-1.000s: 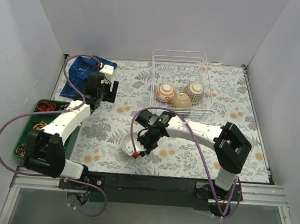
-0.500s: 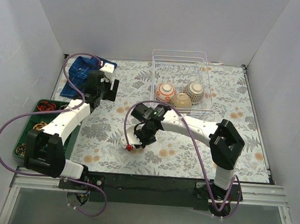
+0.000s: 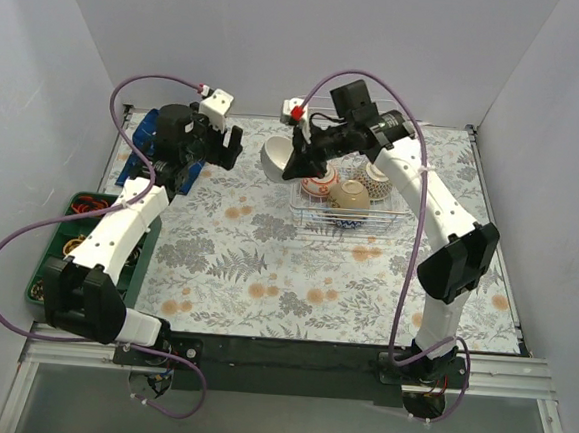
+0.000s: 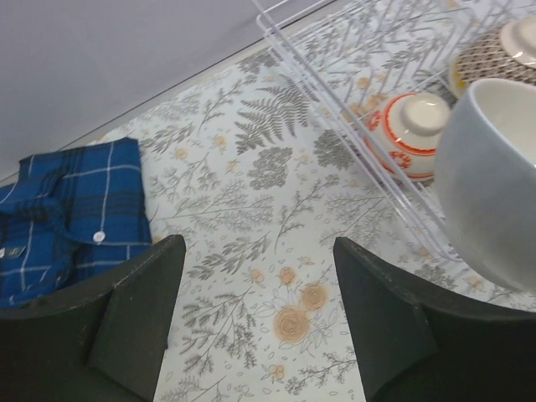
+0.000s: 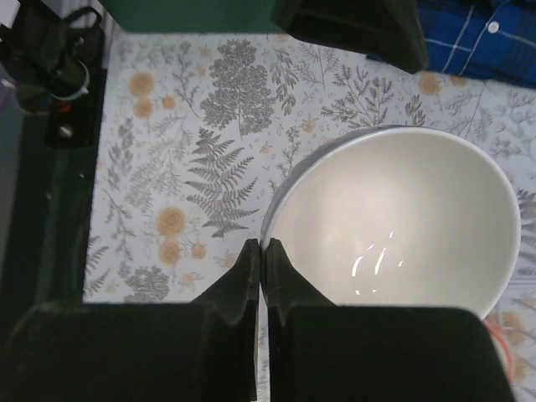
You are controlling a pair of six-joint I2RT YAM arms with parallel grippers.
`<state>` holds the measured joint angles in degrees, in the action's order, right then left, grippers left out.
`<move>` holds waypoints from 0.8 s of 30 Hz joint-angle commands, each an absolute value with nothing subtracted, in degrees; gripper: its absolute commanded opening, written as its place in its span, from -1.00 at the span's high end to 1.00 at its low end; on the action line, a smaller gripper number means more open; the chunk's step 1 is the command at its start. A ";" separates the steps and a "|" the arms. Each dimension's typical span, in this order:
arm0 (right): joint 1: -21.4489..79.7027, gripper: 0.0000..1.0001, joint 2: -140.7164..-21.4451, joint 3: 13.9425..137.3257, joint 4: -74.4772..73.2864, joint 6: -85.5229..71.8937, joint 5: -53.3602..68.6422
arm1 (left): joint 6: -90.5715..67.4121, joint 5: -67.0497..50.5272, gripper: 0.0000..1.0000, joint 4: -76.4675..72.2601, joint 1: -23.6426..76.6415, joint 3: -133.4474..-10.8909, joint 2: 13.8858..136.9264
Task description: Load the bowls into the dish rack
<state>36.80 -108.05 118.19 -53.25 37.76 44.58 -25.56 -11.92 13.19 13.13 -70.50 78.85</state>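
My right gripper is shut on the rim of a white bowl and holds it in the air just left of the wire dish rack. In the right wrist view the pads pinch the bowl's rim. The bowl also shows in the left wrist view. Three bowls lie upside down in the rack: a red-patterned one, a tan one and a dark-patterned one. My left gripper is open and empty above the table's far left.
A folded blue plaid cloth lies at the far left corner. A green compartment tray with small items sits at the left edge. White walls enclose the floral tablecloth.
My right gripper lifted the white bowl from the table's front middle and carried it up and back to the rack's left side. My left arm rose and shifted slightly back.
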 commanded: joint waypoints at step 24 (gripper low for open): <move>13.62 0.97 -123.30 107.49 -12.68 -22.21 86.47 | -15.22 -31.81 1.00 15.56 24.25 -81.82 92.46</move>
